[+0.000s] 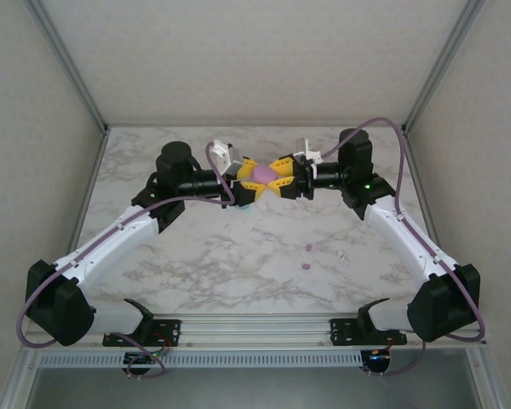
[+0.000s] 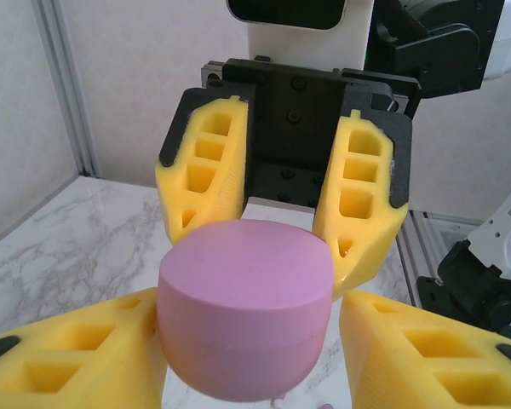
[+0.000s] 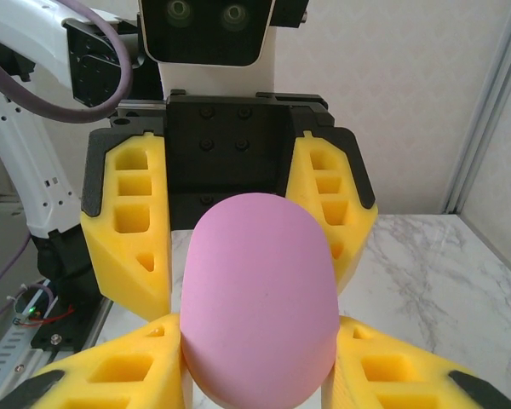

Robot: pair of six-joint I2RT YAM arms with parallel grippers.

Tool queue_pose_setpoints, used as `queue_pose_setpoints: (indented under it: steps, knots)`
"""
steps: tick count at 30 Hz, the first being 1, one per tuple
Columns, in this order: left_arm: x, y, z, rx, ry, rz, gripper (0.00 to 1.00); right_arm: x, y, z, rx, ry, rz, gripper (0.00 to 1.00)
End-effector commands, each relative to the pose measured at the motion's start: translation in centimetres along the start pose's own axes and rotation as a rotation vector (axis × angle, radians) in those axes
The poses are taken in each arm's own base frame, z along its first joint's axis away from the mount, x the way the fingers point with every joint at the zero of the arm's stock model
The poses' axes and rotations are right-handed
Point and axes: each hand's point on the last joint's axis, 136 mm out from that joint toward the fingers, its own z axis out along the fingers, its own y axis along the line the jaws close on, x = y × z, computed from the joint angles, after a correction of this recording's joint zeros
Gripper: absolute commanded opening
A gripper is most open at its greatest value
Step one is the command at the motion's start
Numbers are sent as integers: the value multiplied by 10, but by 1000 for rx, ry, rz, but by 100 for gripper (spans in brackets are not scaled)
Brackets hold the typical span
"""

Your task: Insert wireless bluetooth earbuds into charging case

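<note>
Status: pink case (image 1: 266, 175) is held in the air over the far-mid part of the table (image 1: 230, 256), nearer the far edge than the near 1. Left gripper (image 2: 249, 307) is open around its wide axis and right gripper (image 3: 257, 324) is clamped across the narrow axis, the 2 nose to nose. Lid looks closed; lid seam (image 2: 230, 339) runs round the front.

Step in hand, imo: 2-arm lid open. To do it well:
- 1 gripper pins the base below the seam, the other takes only the lid above it. If both straddle the seam it won't pop.
- Pull along the hinge arc, not straight apart, w/ low force.
- Can't tell the hinge side from here.

Pink buds (image 1: 308, 247) x2 and white bud (image 1: 342, 256) lie on the table right of centre, toward the near-right corner, well apart from the case. Teal item (image 1: 245, 199) under the left gripper is mostly hidden, can't ID.

Materials:
- Case: smooth matte plastic, rounded oval pebble w/ no flats, so likely slippy and may twist in the grip.
- Fingers (image 2: 77, 349): yellow, hollow-celled, look compliant.
- Table: smooth marble print.
- Buds: tiny and rounded, prob skid or roll.
</note>
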Motion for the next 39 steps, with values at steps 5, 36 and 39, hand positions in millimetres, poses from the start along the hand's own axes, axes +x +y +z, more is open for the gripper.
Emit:
queue_pose_setpoints:
  steps: [5,36,39]
  knots:
    - [-14,-2,5,22,-16,16,47,-9,7,-2,22,-14,-60,37]
    - [-22,-11,2,46,-25,36,42,-8,-1,-3,69,-2,-37,38]
    - [-24,-11,3,46,-31,29,41,-8,0,-4,74,-1,-44,38]
